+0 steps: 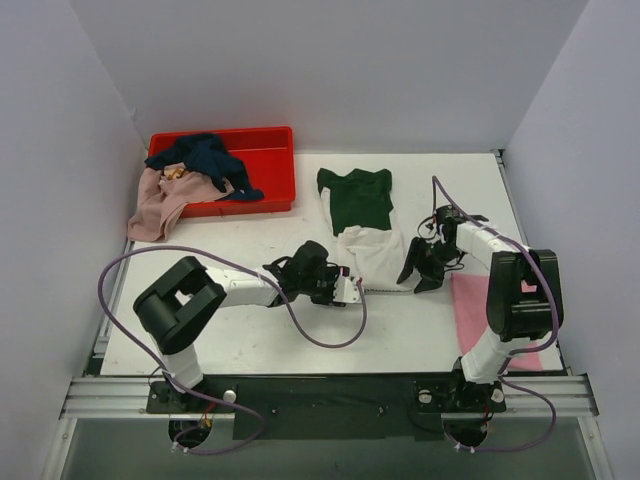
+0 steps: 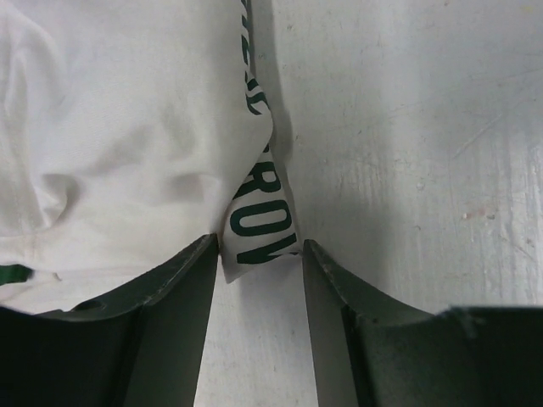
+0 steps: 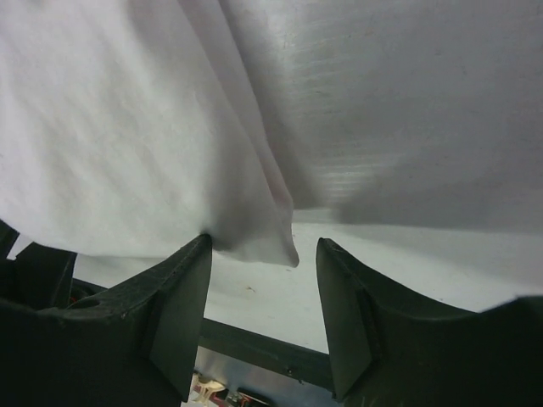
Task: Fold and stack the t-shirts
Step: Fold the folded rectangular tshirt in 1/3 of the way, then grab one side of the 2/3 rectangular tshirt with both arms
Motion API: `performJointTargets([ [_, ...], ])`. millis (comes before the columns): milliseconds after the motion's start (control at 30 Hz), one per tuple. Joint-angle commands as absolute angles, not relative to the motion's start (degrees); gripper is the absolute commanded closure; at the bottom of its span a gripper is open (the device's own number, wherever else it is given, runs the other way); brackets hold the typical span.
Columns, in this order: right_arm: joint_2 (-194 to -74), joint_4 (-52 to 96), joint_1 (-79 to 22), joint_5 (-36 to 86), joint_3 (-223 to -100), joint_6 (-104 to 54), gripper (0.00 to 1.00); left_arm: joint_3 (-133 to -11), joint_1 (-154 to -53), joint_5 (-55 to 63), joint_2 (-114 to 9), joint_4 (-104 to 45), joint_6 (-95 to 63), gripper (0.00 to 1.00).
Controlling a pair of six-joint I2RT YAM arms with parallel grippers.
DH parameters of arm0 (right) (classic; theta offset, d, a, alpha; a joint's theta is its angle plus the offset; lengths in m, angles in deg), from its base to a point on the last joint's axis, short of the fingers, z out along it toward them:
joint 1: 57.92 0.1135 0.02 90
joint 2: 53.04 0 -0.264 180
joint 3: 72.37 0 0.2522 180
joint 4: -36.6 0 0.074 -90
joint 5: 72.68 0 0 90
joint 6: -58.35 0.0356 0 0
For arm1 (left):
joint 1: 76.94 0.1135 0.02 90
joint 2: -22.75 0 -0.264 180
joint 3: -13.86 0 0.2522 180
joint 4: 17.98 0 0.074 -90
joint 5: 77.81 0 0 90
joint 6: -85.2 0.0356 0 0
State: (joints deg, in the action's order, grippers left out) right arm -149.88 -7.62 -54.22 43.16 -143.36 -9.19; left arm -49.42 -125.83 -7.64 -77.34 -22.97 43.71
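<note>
Left hand (image 2: 259, 246) and right hand (image 3: 263, 244) both released, each straddling a white-and-green t-shirt (image 1: 362, 225) hem corner. Green lettering (image 2: 259, 212) shows only in left wrist view.

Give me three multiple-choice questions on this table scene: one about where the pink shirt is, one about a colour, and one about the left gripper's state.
1. Where does the pink t-shirt lie?
A draped over the left arm
B under the white t-shirt
C flat on the table beside the right arm

2. What colour is the lettering on the white t-shirt's corner?
A dark green
B red
C yellow

3. How is the left gripper?
A shut on nothing
B open, the shirt corner between its fingers
C open over bare table

Answers:
1 C, the top view shows it lying by that arm.
2 A, the left wrist view shows green letters.
3 B, the fingers stand apart on either side of the corner.
</note>
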Motion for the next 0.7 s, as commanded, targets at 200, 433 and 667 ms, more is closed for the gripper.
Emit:
performJointTargets([
  [200, -153.0, 0.9, -56.2, 44.7, -138.0, -2.5, 0.78, -49.9, -127.0, -5.3, -79.7, -17.9, 41.6, 0.74],
  [433, -149.9, -3.6, -60.2, 43.3, -138.2, -4.1, 1.00, -49.7, -126.0, -3.1, -77.9, -22.3, 46.9, 1.00],
  [667, -145.8, -6.8, -58.3, 45.4, -134.3, -5.2, 1.00, -50.7, -123.5, -7.6, -72.1, -37.4, 51.5, 1.00],
])
